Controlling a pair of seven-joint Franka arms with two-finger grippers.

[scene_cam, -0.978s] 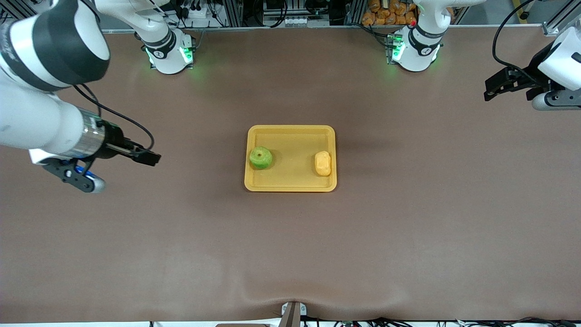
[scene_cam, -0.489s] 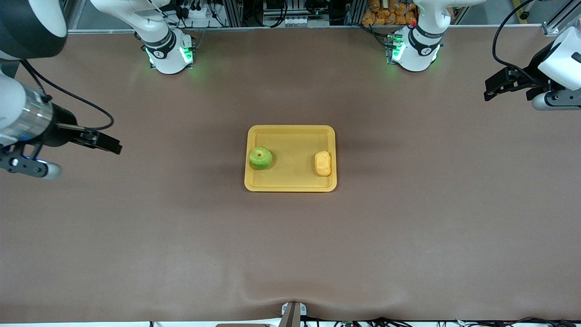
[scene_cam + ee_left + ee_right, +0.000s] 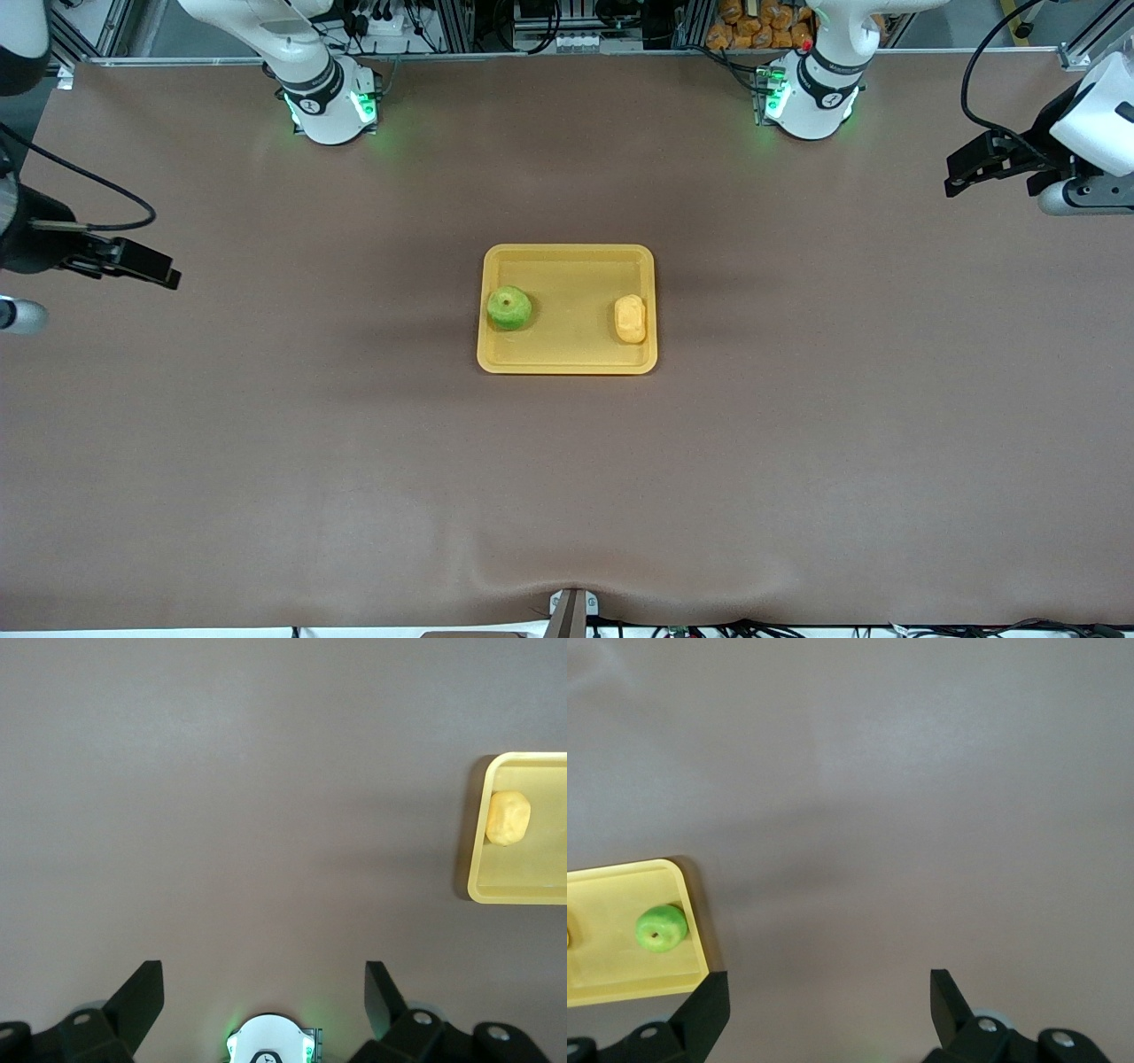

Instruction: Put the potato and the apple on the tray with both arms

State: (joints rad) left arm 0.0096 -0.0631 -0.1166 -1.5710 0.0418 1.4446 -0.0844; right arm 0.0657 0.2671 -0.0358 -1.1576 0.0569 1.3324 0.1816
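Note:
The yellow-orange tray (image 3: 567, 252) lies mid-table. In it rest the green apple (image 3: 509, 307), at the right arm's end, and the yellow potato (image 3: 630, 318), at the left arm's end. My right gripper (image 3: 159, 270) hangs open and empty over bare table toward the right arm's end. My left gripper (image 3: 955, 175) waits open and empty over the table at the left arm's end. The left wrist view shows the left gripper (image 3: 263, 979), the tray (image 3: 523, 877) and the potato (image 3: 508, 818). The right wrist view shows the right gripper (image 3: 830, 985), the tray (image 3: 620, 970) and the apple (image 3: 662, 927).
A brown mat (image 3: 567, 496) covers the table. The two green-lit arm bases (image 3: 330, 105) (image 3: 808, 99) stand along the edge farthest from the front camera. A small bracket (image 3: 571, 611) sits at the nearest edge.
My right arm has drawn back from the tray toward its own end of the table, gripper still open. The left arm, apple and potato have not moved.

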